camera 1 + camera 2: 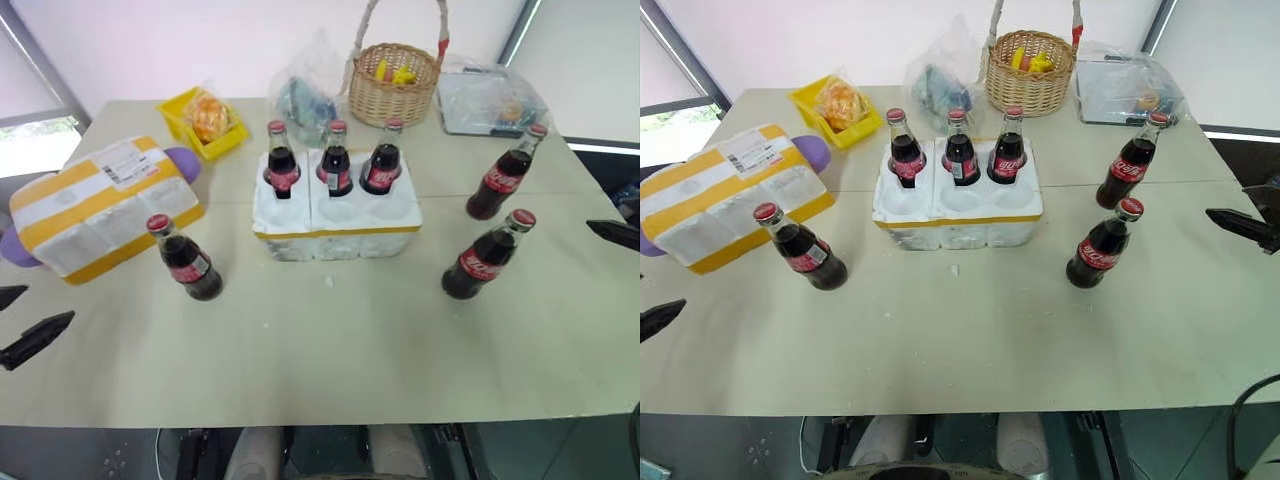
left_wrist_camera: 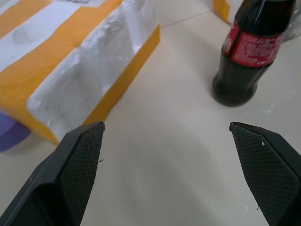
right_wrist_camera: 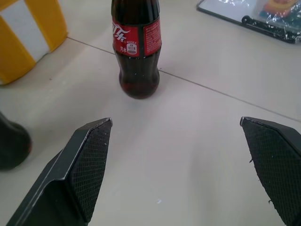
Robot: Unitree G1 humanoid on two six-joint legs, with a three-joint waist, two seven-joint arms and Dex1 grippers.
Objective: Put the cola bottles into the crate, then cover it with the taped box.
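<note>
Both grippers (image 2: 167, 136) (image 3: 181, 136) gape; three bottles (image 1: 334, 160) crated.

**Table layout from my station**

I saw the crate (image 1: 335, 225) sitting mid-table, with three cola bottles (image 1: 334, 160) standing in its back row of wells and the front row empty. To its left lay the taped box (image 1: 98, 205), and one bottle (image 1: 186, 260) stood just in front of that box's near corner. Two more bottles stood right of the crate, one (image 1: 505, 175) behind the other (image 1: 486, 257). Along the back edge I saw a small plastic bin (image 1: 203, 120) on the left, a plastic bag (image 1: 305, 95) behind the crate, a wicker basket (image 1: 392, 82) beside it, and a wrapped tray (image 1: 488, 100) farthest right.
</note>
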